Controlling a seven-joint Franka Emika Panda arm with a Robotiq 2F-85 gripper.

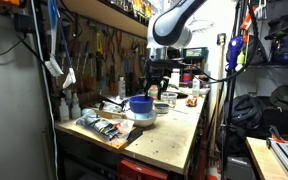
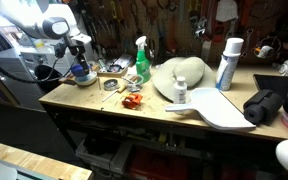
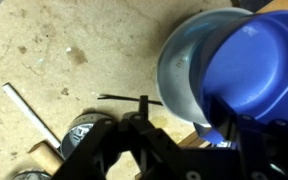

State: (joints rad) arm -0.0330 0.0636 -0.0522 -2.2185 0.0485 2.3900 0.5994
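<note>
A dark blue bowl (image 3: 259, 60) sits inside a larger pale blue-grey bowl (image 3: 182, 70) on the wooden workbench (image 3: 54, 50). My gripper (image 3: 184, 125) hangs just above them, open. The near rims of both bowls lie between its fingers, close to the right finger. Both exterior views show the gripper (image 1: 159, 82) (image 2: 80, 58) over the blue bowl (image 1: 141, 104) (image 2: 81, 71) and the pale bowl (image 1: 144, 117). Whether a finger touches a rim is not clear.
A metal rod (image 3: 29, 112), a thin black wire (image 3: 124, 98) and a round tin (image 3: 84, 130) lie by the bowls. The bench also holds a green spray bottle (image 2: 141, 62), a white spray can (image 2: 228, 62), a pale grey-beige hat (image 2: 179, 75), tools (image 1: 102, 125) and red bits (image 2: 133, 101).
</note>
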